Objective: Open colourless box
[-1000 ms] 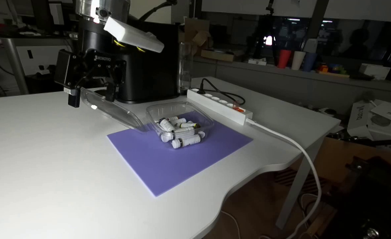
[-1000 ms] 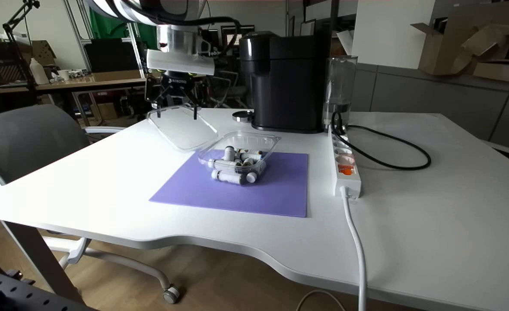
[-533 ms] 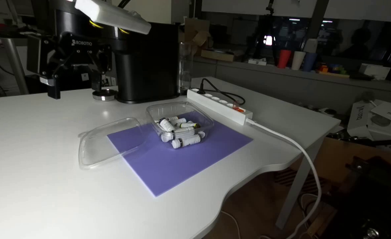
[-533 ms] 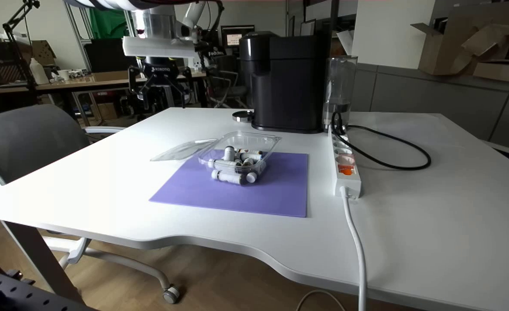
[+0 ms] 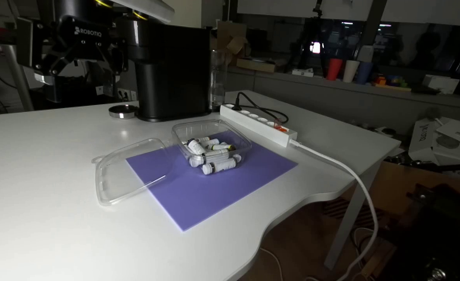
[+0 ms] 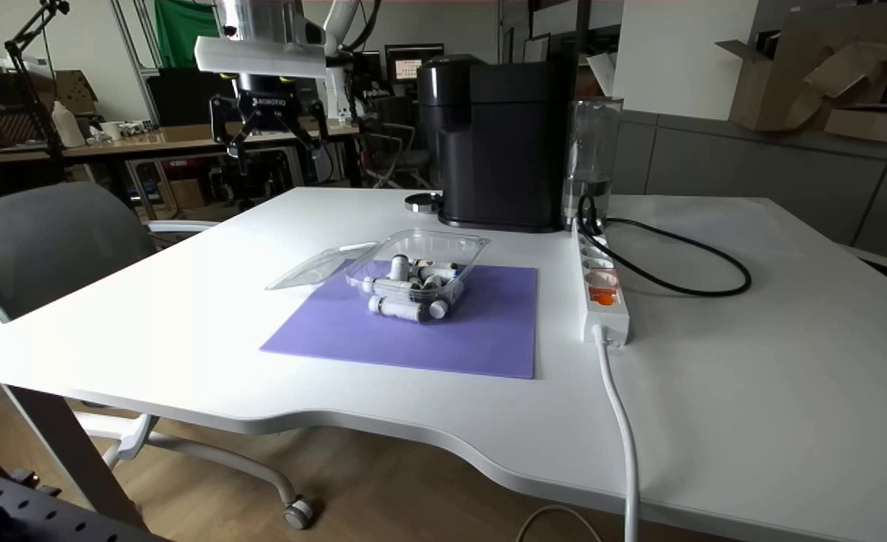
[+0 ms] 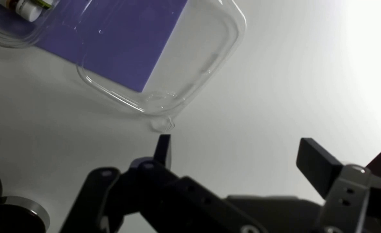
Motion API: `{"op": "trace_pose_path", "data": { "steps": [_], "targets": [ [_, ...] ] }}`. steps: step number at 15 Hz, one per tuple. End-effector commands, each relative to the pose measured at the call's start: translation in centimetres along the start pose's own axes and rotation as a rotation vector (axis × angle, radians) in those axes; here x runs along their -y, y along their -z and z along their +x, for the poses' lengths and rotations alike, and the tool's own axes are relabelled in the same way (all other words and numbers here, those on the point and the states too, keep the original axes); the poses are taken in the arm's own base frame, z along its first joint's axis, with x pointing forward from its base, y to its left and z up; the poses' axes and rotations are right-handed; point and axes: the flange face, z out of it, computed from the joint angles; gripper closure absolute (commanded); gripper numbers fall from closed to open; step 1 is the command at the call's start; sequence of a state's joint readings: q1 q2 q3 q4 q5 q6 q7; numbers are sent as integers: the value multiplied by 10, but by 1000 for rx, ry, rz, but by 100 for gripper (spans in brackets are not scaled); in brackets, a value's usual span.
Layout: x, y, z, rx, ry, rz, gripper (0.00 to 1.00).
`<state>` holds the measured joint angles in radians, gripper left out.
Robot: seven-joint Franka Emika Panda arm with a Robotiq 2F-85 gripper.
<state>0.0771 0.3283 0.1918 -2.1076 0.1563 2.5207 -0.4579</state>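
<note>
The clear plastic box [image 5: 232, 134] stands on the purple mat with several white-labelled vials [image 5: 219, 166] in it. The box shows in an exterior view [image 6: 451, 242] too, and its corner is in the wrist view [image 7: 7, 38]. Its clear lid [image 5: 128, 171] is open and lies beside the box, partly over the mat and partly over the table. The lid shows in an exterior view [image 6: 312, 271] and in the wrist view [image 7: 193, 55]. My gripper [image 7: 234, 139] is open and empty, raised above the table behind the lid, apart from it; it shows in both exterior views [image 5: 82, 88] [image 6: 278, 158].
A black machine [image 5: 171, 74] stands behind the box, with a round metal piece [image 5: 123, 111] at its foot. A white power strip [image 5: 257, 125] with a black cable [image 6: 677, 286] lies beside the box. The purple mat [image 5: 191, 199] lies under the box.
One second ago the lid stood raised with its far edge at the fingers. It has dropped down beside the box. My gripper has moved up and away from it, its fingers apart.
</note>
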Motion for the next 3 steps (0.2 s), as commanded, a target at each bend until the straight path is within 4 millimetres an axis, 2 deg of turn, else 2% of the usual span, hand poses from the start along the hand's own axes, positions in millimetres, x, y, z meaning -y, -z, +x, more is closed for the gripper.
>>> {"op": "trace_pose_path", "data": {
  "steps": [1,3],
  "targets": [
    [0,0,1,2,-1,0,0],
    [0,0,1,2,-1,0,0]
  ]
}}
